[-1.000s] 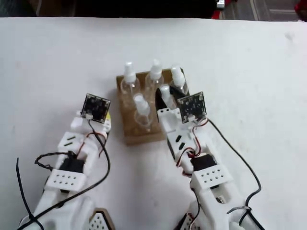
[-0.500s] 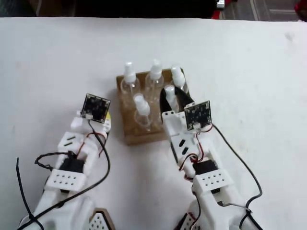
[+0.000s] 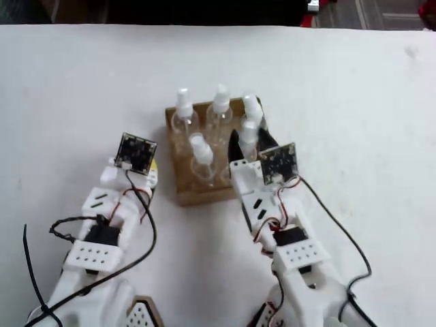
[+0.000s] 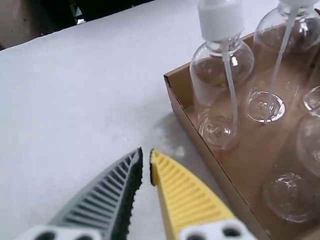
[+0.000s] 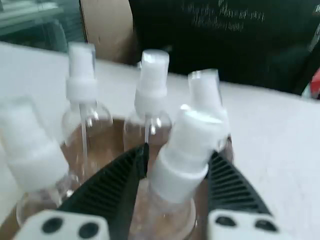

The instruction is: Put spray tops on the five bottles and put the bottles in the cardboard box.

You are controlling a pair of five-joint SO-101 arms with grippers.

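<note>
Bottles (image 3: pixel 201 157) fitted with white spray tops (image 3: pixel 220 95) stand in a shallow cardboard box (image 3: pixel 197 196) at the middle of a white table (image 3: pixel 354 102). A dark strip of room lies beyond the table's far edge. In the right wrist view, a brown board (image 5: pixel 105 30) leans against a black backdrop behind the table.

The high view gives the layout: three bottles along the box's back wall, one at front left, and a fifth bottle (image 3: pixel 248 133) at front right. From the left wrist, the clear bottles' thin dip tubes (image 4: pixel 229 85) can be traced down to their round bases on the box floor. The right wrist view looks level along the row of spray tops.

Four bottles stand upright with their long axes vertical and their tops up. The fifth bottle leans, its top tipped toward the back-right bottle (image 3: pixel 252 109).

The right gripper (image 3: pixel 249 143) has its black jaws open around the fifth bottle just under the spray top. The left gripper (image 4: pixel 145 154) sits low over bare table just beside the box's left wall. Its grey and yellow jaws are drawn together to a thin slit, with nothing between them.
</note>
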